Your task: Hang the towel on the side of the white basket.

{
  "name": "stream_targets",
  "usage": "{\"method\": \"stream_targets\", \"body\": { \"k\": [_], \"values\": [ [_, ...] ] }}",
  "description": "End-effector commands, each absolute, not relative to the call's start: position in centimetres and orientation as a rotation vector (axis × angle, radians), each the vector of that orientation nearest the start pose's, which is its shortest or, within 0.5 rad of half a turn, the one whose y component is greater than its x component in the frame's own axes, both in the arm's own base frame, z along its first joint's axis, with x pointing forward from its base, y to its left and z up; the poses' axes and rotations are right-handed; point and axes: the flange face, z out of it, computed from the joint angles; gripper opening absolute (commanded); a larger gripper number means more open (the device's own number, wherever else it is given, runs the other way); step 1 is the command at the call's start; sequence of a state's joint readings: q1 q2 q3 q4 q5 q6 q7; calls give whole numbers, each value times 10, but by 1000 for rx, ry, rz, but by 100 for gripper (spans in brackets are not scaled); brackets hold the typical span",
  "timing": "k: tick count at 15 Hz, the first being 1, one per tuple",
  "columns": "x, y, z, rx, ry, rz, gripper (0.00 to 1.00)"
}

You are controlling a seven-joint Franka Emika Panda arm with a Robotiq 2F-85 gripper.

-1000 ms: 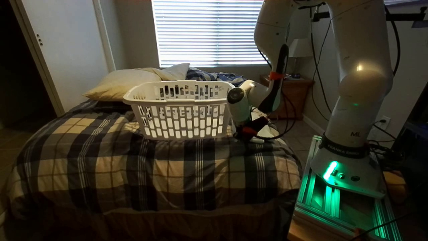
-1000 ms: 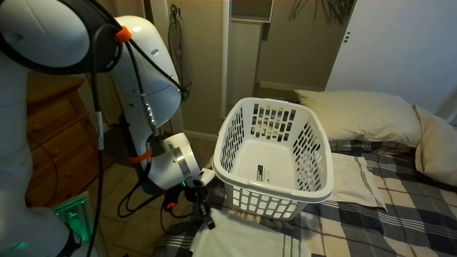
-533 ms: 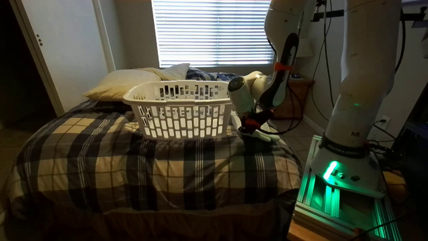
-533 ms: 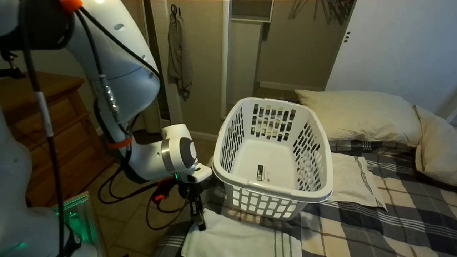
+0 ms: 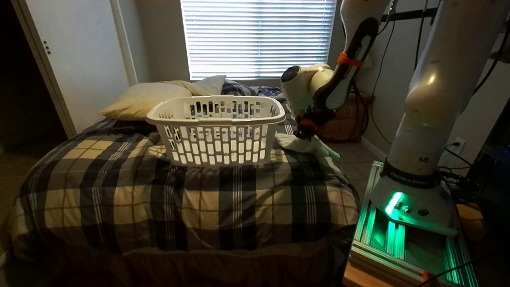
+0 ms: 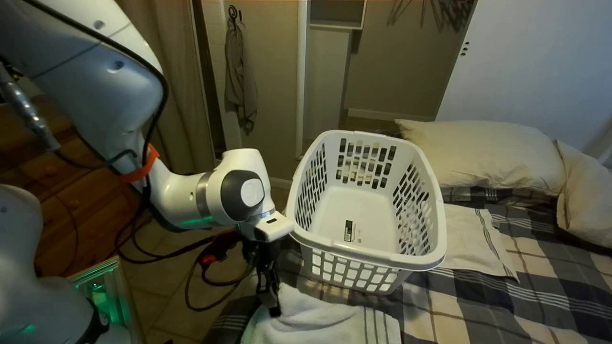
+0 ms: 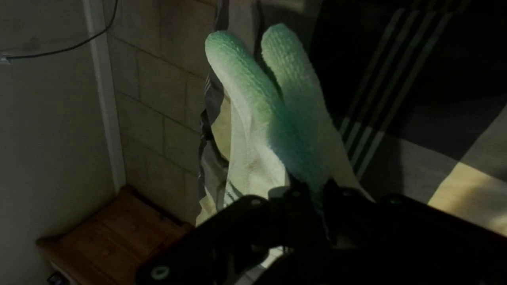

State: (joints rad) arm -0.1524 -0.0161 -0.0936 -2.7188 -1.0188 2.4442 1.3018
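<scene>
The plaid bed (image 5: pixel 207 215) is spreading out under everything. In an exterior view a wooden dresser (image 6: pixel 86 220) is standing behind my arm (image 5: pixel 422 123); the contents of its drawers are hidden. The arm itself is arching over the bed's edge nearest my base (image 5: pixel 418 197).

In both exterior views the basket (image 6: pixel 366 253) is standing upright on the bed, in from that edge. A pillow (image 6: pixel 478 153) is lying farther from the edge than the basket. The towel (image 6: pixel 330 322) is drooping outside the basket, between its end and the edge by my base; I cannot tell whether it is touching the basket's wall. A white cloth (image 6: pixel 468 239) with a dark stripe is lying flat on the bed, just beside the basket.

My gripper (image 7: pixel 315 190) is pinching the towel: in the wrist view my two fingers are pressing the fabric between them, and two rounded, green-tinted folds are poking out past the tips. Inside the basket, a small label (image 6: pixel 348 231) is showing on the bottom.
</scene>
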Motion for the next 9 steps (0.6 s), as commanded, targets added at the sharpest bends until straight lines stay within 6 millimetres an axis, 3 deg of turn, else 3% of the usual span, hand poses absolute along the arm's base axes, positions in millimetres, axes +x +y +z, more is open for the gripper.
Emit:
{"method": "stream_targets", "body": {
  "k": [1,6,9],
  "values": [
    [353,-112,264,2444,-858,134,7],
    [367,-130,331,2417,-886,292,7],
    [378,-132,356,2401,-936,354,7]
  ]
}}
